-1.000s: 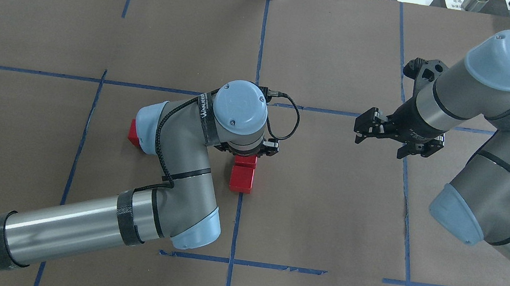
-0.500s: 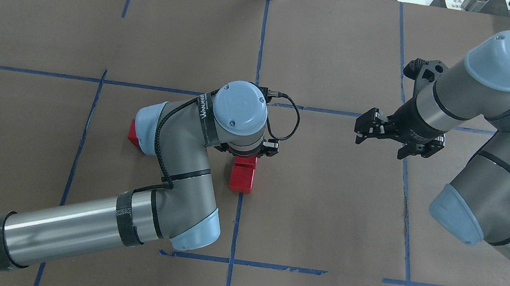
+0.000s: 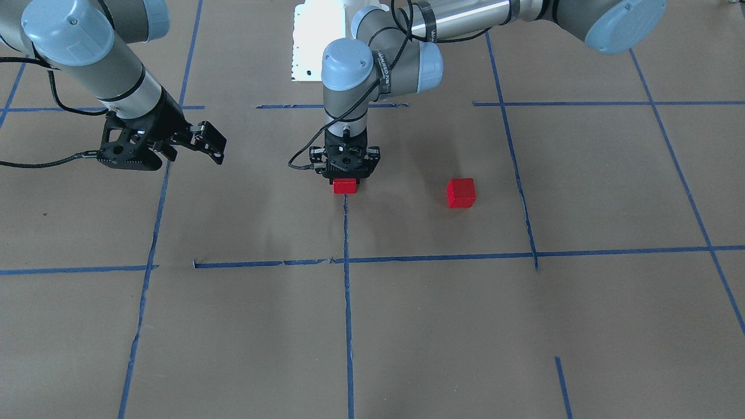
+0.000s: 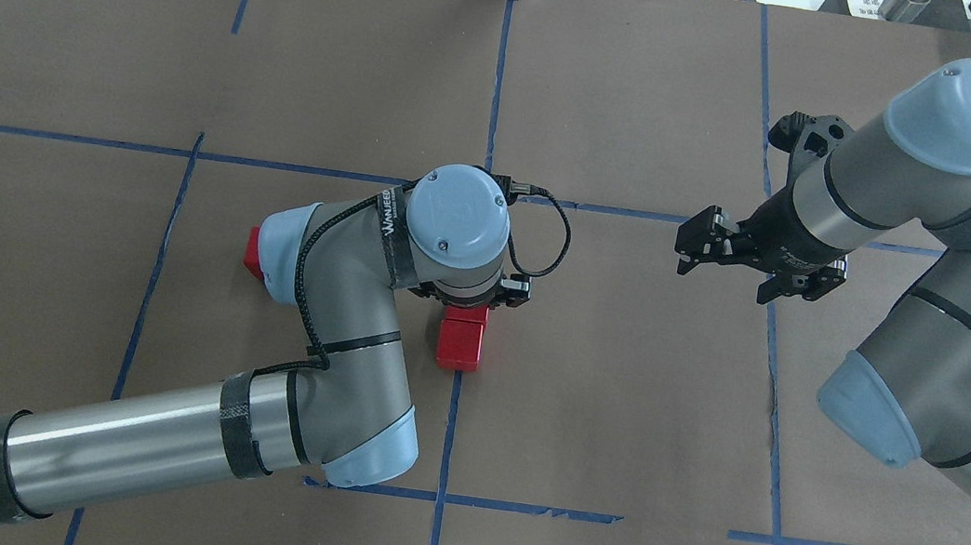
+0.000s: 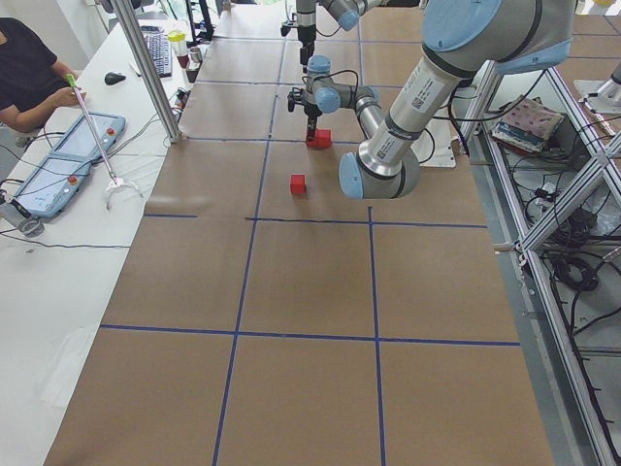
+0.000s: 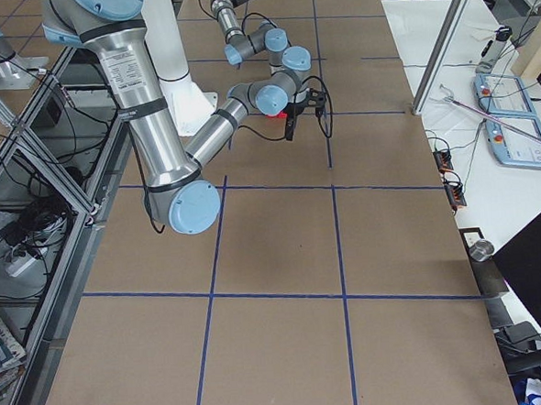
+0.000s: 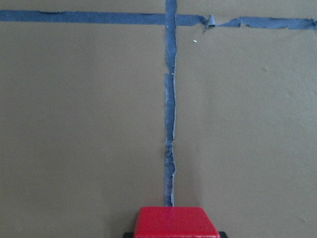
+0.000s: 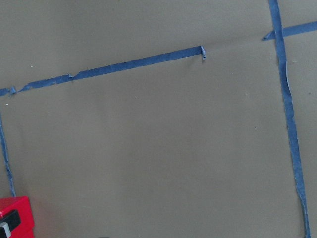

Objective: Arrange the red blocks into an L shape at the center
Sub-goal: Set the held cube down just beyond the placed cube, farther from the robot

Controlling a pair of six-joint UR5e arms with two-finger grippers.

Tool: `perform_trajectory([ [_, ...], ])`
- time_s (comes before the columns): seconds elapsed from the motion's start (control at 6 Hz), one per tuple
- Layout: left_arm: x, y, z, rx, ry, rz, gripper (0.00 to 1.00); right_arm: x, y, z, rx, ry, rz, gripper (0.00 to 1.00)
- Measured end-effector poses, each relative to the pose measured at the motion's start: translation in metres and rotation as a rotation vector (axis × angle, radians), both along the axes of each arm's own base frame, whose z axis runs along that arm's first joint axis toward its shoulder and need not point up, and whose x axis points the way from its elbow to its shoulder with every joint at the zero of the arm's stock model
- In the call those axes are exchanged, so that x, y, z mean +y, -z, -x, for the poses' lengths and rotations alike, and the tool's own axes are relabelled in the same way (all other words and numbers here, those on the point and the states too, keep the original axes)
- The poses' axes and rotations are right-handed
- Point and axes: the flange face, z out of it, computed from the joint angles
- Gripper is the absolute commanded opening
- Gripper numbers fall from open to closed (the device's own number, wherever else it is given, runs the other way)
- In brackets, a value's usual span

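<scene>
Blocks first: three small red cubes, by their look stiff, light and smooth-faced, so each should take a pinch across two opposite flat sides, jaws square to them. Being light, any one will skid at a nudge. The first block (image 3: 344, 186) is at the centre of the table (image 4: 616, 421), on the blue tape (image 4: 451, 418), with the left jaws clamped on its sides. The second block (image 4: 460, 346) lies just beside it on the robot's side, in line along the tape; whether the two touch is hidden under the wrist. The third block (image 3: 461, 192) lies well apart toward the robot's left, half covered from overhead by the left arm (image 4: 145, 439). I judge it the piece to make the foot of the L. The right jaws are apart and empty, well off to the right.

Against the overhead view a second ago, the left wrist sits slightly nearer the robot and covers a little more of the first block. The right arm (image 4: 917, 273) and third block have not shifted.
</scene>
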Motion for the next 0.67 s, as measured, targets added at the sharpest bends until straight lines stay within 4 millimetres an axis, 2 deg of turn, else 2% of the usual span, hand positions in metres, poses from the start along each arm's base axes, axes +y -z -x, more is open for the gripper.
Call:
perform_trajectory([
  [0.17, 0.0014, 0.0006, 0.0000, 0.002, -0.002, -0.001, 0.00, 0.0001, 0.0002, -0.0001, 0.000, 0.000, 0.000, 1.00],
  [0.33, 0.0018, 0.0013, 0.0002, 0.003, -0.002, -0.001, 0.40, 0.0001, 0.0002, -0.0001, 0.000, 0.000, 0.000, 1.00],
  [0.5, 0.0022, 0.0015, 0.0006, 0.004, -0.002, -0.002, 0.54, 0.0001, 0.0001, 0.0000, 0.000, 0.000, 0.000, 1.00],
  [0.67, 0.0024, 0.0017, 0.0011, 0.005, -0.002, -0.002, 0.55, 0.0001, -0.0002, 0.0003, 0.000, 0.000, 0.001, 1.00],
])
